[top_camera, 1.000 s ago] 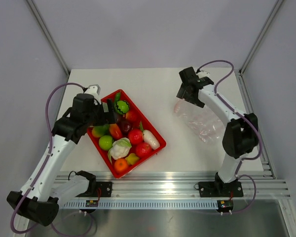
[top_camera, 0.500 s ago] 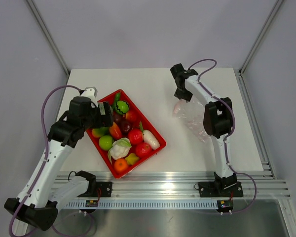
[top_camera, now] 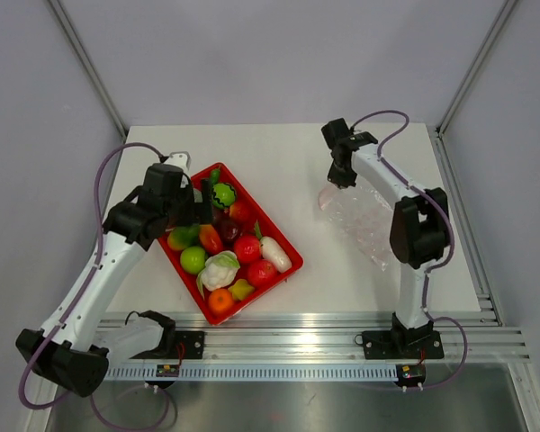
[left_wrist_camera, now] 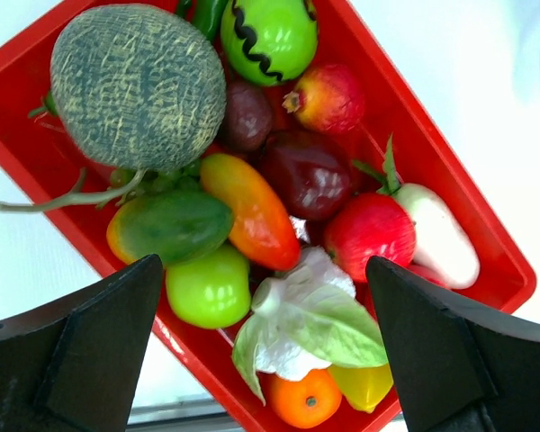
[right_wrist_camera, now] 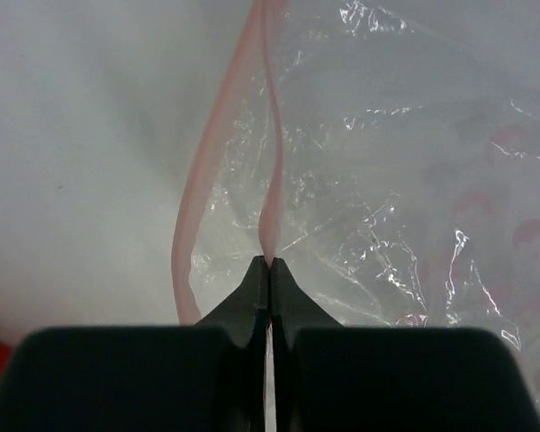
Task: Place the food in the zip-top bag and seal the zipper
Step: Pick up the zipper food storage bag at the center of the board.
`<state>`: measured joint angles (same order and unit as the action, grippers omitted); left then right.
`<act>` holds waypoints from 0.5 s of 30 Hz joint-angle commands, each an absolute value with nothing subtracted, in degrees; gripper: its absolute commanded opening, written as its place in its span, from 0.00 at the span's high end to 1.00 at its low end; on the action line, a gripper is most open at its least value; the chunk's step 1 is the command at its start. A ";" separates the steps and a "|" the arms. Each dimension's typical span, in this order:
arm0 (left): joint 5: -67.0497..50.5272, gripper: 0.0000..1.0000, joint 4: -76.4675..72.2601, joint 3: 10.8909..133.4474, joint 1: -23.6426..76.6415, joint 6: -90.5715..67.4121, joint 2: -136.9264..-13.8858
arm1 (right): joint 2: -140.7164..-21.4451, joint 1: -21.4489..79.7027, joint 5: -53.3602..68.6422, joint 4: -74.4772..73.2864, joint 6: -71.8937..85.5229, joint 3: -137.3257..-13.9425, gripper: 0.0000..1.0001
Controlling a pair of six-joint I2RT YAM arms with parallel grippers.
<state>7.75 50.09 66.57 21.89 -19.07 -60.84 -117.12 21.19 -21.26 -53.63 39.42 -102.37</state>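
Note:
The food (top_camera: 246, 248), glossy toy fruits and vegetables, fills a red tray (top_camera: 187, 281). In the left wrist view a netted melon (left_wrist_camera: 137, 85), a white cabbage (left_wrist_camera: 306, 319) and red, green and orange pieces lie below my left gripper (left_wrist_camera: 264, 263). That gripper hangs open above them and holds nothing. The clear zip-top bag (top_camera: 364, 216) lies flat at the right. My right gripper (right_wrist_camera: 270, 263) is shut on one pinkish lip of the zipper (right_wrist_camera: 272, 193). The other lip (right_wrist_camera: 193, 207) curves away to the left, so the bag's mouth (right_wrist_camera: 234, 180) gapes.
The tray's rim (left_wrist_camera: 486, 243) lies slantwise on the white table (top_camera: 288, 153). Metal frame posts (top_camera: 90, 67) rise at the back corners. A rail (top_camera: 297, 342) runs along the near edge, by the arm bases.
My right gripper has gone from open to shut on the zipper's lip at the bag's far left corner. My left arm has shifted slightly above the tray's far end.

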 commanded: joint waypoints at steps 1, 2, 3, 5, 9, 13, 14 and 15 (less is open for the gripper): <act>4.06 0.02 47.73 70.75 23.37 -19.86 -63.10 | -104.45 21.01 -13.99 -44.33 36.13 -98.28 1.00; 1.00 0.07 46.85 71.54 23.81 -19.78 -63.80 | -102.50 21.61 -11.89 -42.38 33.69 -94.96 1.00; -1.30 0.12 46.32 71.89 24.25 -20.12 -64.77 | -98.39 22.06 -9.08 -40.54 32.62 -93.09 1.00; -8.56 0.21 44.83 72.59 24.35 -21.35 -65.74 | -94.15 23.20 -8.09 -35.70 31.12 -87.14 1.00; -19.76 0.18 37.72 72.95 25.31 -27.31 -68.72 | -84.49 26.36 -4.06 -29.71 30.50 -78.06 1.00; -27.23 0.16 31.13 72.43 26.45 -33.30 -71.53 | -79.64 30.23 -4.13 -27.95 31.46 -73.13 1.00; -29.42 0.16 27.63 72.07 26.80 -35.92 -71.98 | -78.93 31.28 -4.74 -27.78 31.55 -71.73 1.00; -30.23 0.16 25.94 71.72 27.42 -37.25 -72.42 | -77.71 32.68 -4.92 -27.69 31.73 -71.28 1.00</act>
